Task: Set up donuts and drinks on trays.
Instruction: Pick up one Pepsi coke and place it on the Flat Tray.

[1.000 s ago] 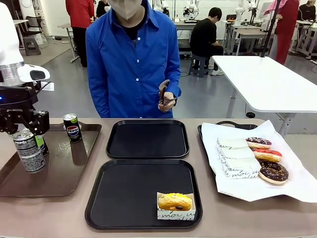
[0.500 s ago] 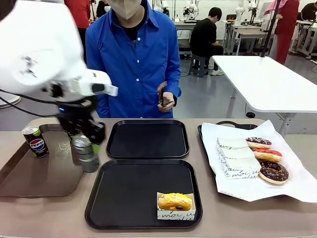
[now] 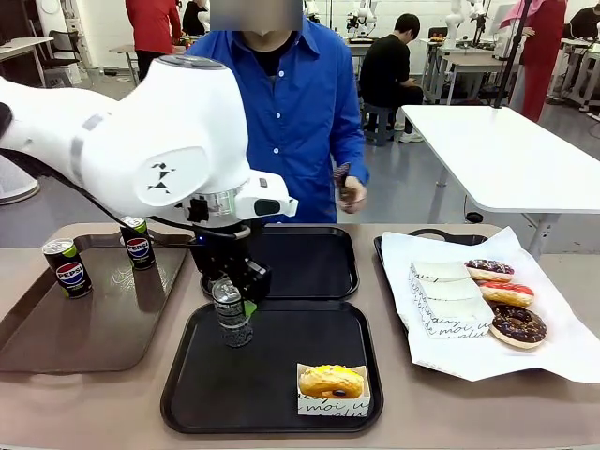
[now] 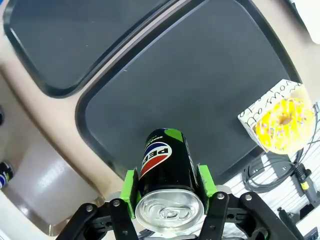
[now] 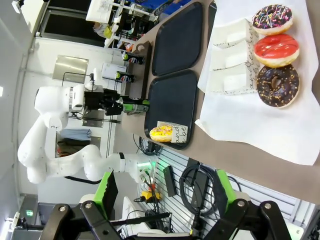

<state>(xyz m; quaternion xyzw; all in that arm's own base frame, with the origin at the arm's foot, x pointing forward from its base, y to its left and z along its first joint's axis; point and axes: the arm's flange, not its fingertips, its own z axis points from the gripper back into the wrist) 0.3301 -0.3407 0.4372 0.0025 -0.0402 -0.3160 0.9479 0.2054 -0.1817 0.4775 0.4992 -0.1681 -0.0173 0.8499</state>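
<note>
Now the left jaws are clamped on a Pepsi can (image 3: 232,319), green pads (image 4: 131,187) pressing either side so it hangs upright, ready to set down. It is over the near black tray (image 3: 272,375) at about nine o'clock, whether touching I cannot tell; that spot leaves the five o'clock corner to the yellow donut (image 3: 330,380) in its sleeve. The right jaws gape wide, empty.

The white left arm (image 3: 178,141) covers the left rim of the far black rectangular plastic tray (image 3: 309,262); the left gripper (image 3: 234,302) hides part of the slim dark soda can (image 3: 232,328); white paper (image 3: 469,361) hides most of a dark tray (image 3: 445,235); the left wrist view's edge cuts 1 small can (image 4: 4,172).
</note>
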